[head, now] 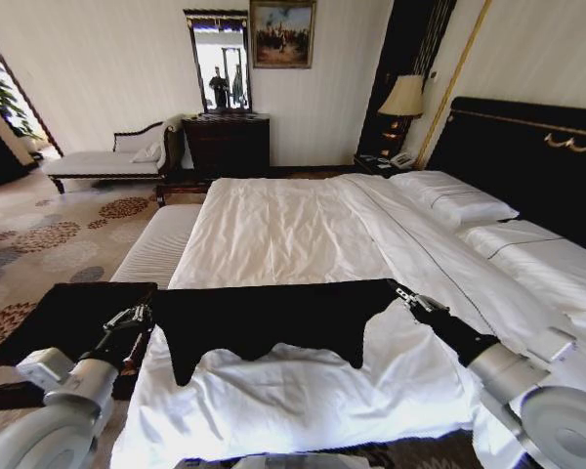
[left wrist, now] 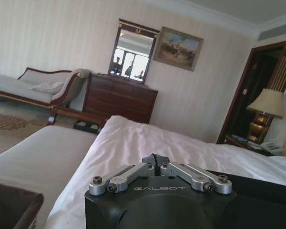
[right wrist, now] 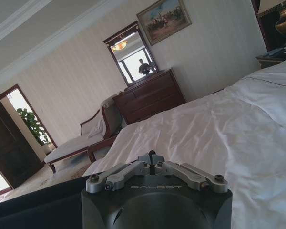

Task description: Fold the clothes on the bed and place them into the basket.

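i'm pinching the black short-sleeved t-shirt [head: 273, 318] taut between my left gripper [head: 140, 315] at 9 o'clock and right gripper [head: 407, 293] at 3, both clamping its edge above the big white-duveted bed [head: 303, 225]. folding is only starting; the brown wicker basket with black lining [head: 68, 318] is waiting at 9.

Beyond the T-shirt [head: 273, 318], you have the open white bed [head: 283, 230] as unobstructed surface up to the pillows [head: 454, 200] and headboard [head: 527, 161]. On the left, the bench [head: 161, 244] and basket [head: 68, 313] stand just beside the bed edge.
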Tool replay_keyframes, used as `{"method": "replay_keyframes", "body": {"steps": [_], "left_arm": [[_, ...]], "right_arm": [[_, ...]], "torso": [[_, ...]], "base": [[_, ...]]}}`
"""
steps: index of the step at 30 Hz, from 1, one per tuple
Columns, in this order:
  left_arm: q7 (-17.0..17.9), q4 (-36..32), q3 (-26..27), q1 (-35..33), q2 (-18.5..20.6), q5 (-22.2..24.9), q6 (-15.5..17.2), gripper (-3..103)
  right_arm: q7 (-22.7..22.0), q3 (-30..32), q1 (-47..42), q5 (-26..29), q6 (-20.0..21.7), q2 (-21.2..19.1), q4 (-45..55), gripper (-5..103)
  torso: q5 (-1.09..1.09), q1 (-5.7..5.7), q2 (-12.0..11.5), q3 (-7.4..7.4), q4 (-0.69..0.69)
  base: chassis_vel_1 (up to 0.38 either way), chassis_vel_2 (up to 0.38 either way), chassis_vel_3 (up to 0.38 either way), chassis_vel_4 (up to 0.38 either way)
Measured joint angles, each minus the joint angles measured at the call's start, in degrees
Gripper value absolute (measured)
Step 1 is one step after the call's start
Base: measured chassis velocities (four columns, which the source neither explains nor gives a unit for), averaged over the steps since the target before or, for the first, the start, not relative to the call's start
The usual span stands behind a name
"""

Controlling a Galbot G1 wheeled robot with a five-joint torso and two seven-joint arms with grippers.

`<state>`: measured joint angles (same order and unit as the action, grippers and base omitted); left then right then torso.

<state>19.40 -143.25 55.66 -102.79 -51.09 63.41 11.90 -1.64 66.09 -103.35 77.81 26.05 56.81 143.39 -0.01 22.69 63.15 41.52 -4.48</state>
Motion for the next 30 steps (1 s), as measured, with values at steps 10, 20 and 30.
{"method": "replay_keyframes", "body": {"steps": [10, 20, 30], "left_arm": [[0.7, 0.0, 2.9, 5.5, 7.7, 4.8, 1.4, 1], [-1.9, 0.0, 7.7, -3.5, 6.2, 2.2, 1.2, 1], [2.9, 0.1, -4.0, 12.3, 14.2, 7.5, 3.1, 1]], "right_arm": [[-0.3, 3.0, 1.5, 1.2, 0.3, -1.4, -0.1, 0], [1.4, 4.9, -3.9, -1.3, -0.3, 0.4, -0.1, 0], [-3.0, -1.8, 4.8, 4.0, 2.1, -3.4, -0.2, 0]], "torso": [[0.01, 0.01, 0.0, 0.01, 0.01], [0.01, 0.00, 0.0, 0.01, 0.03], [0.02, 0.01, 0.0, 0.01, -0.02]], "base": [[0.000, 0.000, 0.000, 0.000], [0.000, 0.000, 0.000, 0.000], [0.000, 0.000, 0.000, 0.000]]}}
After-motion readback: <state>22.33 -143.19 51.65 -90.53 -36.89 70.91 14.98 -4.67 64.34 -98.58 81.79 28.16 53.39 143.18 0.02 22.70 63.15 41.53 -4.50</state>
